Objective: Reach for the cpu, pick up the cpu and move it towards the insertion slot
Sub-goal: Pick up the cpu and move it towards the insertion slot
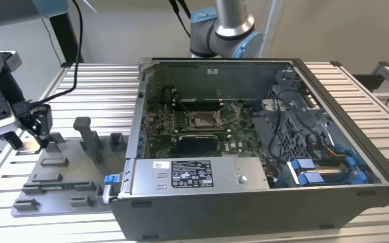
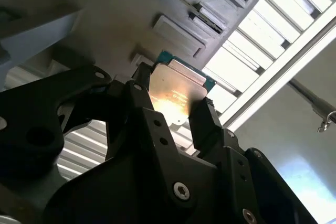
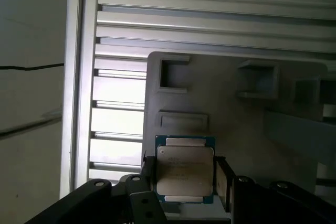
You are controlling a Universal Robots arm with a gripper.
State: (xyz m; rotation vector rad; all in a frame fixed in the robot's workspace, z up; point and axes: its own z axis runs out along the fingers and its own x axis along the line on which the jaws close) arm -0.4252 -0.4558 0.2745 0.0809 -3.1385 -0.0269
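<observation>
The tool (image 1: 30, 138) is clamped on the cpu (image 3: 185, 169) by opposite edges. It looks light, stiff and fragile, so an edge hold suits it.

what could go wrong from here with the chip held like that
1. The hand pinches the chip by two thin edges only, so it may slip or tilt and fall on the grey tray.
2. The socket sits deep inside the computer case, so the hand might clip the case wall going in.
</observation>
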